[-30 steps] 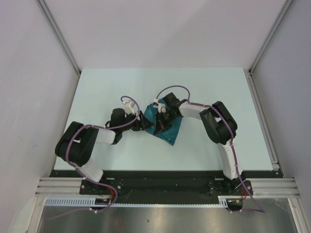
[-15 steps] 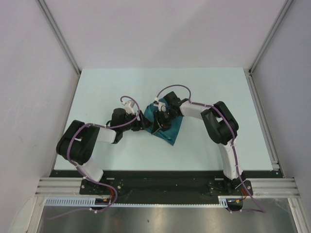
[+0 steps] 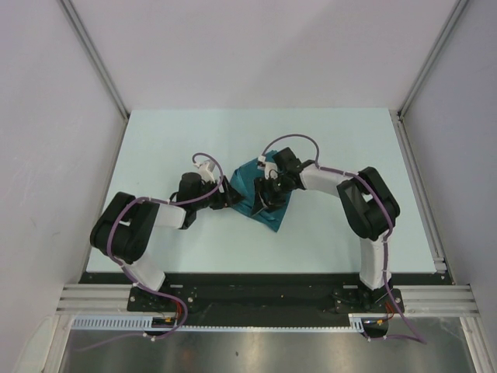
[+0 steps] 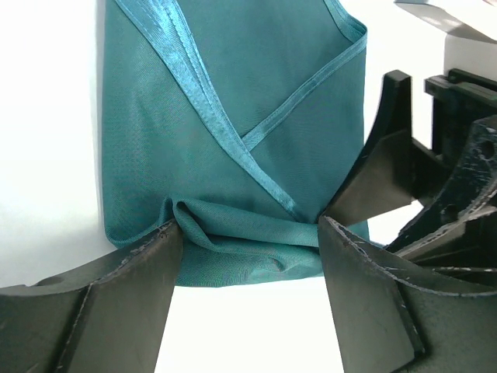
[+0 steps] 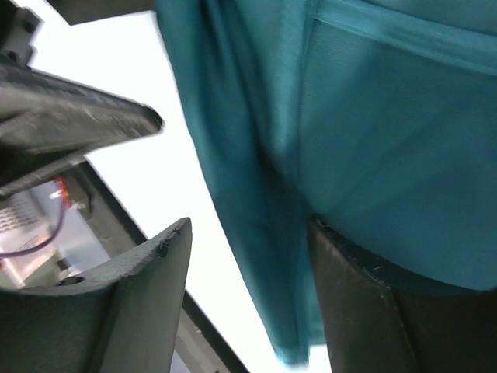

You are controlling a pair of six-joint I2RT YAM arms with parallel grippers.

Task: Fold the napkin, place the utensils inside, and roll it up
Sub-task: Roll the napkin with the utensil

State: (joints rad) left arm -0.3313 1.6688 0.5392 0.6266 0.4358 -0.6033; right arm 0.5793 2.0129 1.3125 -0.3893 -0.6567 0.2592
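Napkin: teal, mostly flat and only partly folded, with satin hems crossing on top. It lies near the middle of the surface, well apart from every edge. Fork: not visible in any view; I cannot tell whether it sits inside the folds.

My left end effector: jaws wide apart, low at the napkin's side toward the left edge, straddling a small bunched pleat. One finger touches the cloth; nothing is clamped.

My right end effector: jaws apart over the napkin, cloth lying against one finger, bare surface showing in the gap. Nothing gripped.

Judgement: the rolling step looks to be still to come. To do it well:
- Take the full thickness at the end, not only the top layer.
- Close both end effectors level with each other so the roll runs straight.
- Flatten the pleat first, or it will likely make a lump.
- Keep tension light; the satin looks slippery and the folds may slide open.
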